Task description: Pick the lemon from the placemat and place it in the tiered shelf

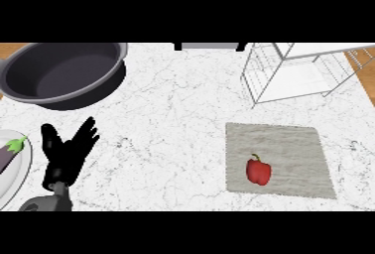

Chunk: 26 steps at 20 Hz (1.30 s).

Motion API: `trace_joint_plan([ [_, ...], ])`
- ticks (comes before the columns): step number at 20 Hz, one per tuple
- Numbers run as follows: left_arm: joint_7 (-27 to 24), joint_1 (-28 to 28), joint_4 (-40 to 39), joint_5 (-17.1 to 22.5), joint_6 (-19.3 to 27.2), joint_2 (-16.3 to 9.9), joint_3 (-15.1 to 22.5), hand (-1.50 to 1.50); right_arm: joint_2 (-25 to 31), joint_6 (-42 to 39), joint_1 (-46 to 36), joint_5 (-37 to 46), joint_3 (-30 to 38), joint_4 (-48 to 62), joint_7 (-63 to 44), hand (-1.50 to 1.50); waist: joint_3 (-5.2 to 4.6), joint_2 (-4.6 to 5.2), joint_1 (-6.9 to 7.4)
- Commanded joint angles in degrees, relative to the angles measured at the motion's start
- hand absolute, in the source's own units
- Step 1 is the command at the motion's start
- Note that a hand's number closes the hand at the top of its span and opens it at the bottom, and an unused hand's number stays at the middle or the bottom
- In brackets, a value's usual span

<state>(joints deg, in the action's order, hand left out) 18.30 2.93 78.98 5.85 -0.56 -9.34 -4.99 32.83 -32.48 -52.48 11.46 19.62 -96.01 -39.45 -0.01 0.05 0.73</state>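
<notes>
**Nothing lifted yet: the fruit sits on the placemat, the shelf stands empty-handed**

Head view. A white marble worktop (168, 114) fills the frame. In the lower right lies a square beige woven placemat (293, 144), and on its lower left part rests the only item there: a small red bell pepper with a green stem (258, 171). The task speaks of a lemon, but no yellow fruit shows anywhere; the red pepper is what lies on the mat. In the upper right stands the white wire tiered shelf (293, 79), well apart from the mat, with nothing visible on its tiers.

At the upper left sits a large dark grey round pot (62, 74). At the left edge, a white round plate (18, 173) carries a purple eggplant with a green cap (11, 151), partly cut off by the frame.

The black left hand (66, 154) shows in the lower left, near the plate, its fingers (88, 131) straight and spread upward, holding nothing; it is resting. The right hand does not show at all.

Judging from this, the task has not begun: no hand is near the mat, the item is untouched, and the whole of the work remains, namely the reach, the grasp, the carry toward the upper right and the placing in the shelf.
</notes>
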Motion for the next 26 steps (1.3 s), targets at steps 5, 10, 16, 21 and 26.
trace_joint_plan([
  [5, -0.78, -0.36, -0.61, 0.73, -1.92, -0.79, -0.83, 0.0, 4.45, 2.51, -8.02, 5.3, -2.7, 21.16, 12.9, 1.5, -0.02, 0.13, 0.3],
  [10, 2.53, 0.89, 1.46, 0.08, 0.01, 0.82, 0.53, 0.0, 6.94, 2.27, -10.36, 9.68, -5.72, 33.18, 23.99, 1.5, 0.01, 0.26, 0.67],
  [16, -2.56, 0.68, -3.03, 0.38, -2.77, -0.75, -1.14, 0.0, 7.0, 6.01, -16.29, 15.05, -8.7, 44.28, 30.72, 1.5, -0.03, 0.32, 0.6],
  [21, -2.28, 2.19, -4.98, 0.05, -2.37, -0.13, -1.11, 0.0, 5.69, 11.95, -18.14, 18.21, -8.74, 53.64, 38.08, 1.5, -0.02, 0.46, 0.71],
  [26, -0.92, -1.6, 0.54, -0.06, -2.0, 1.05, 0.34, 0.0, 2.53, 18.09, -19.89, 21.45, -9.9, 59.38, 40.99, 1.5, 0.0, 0.4, 1.18],
])
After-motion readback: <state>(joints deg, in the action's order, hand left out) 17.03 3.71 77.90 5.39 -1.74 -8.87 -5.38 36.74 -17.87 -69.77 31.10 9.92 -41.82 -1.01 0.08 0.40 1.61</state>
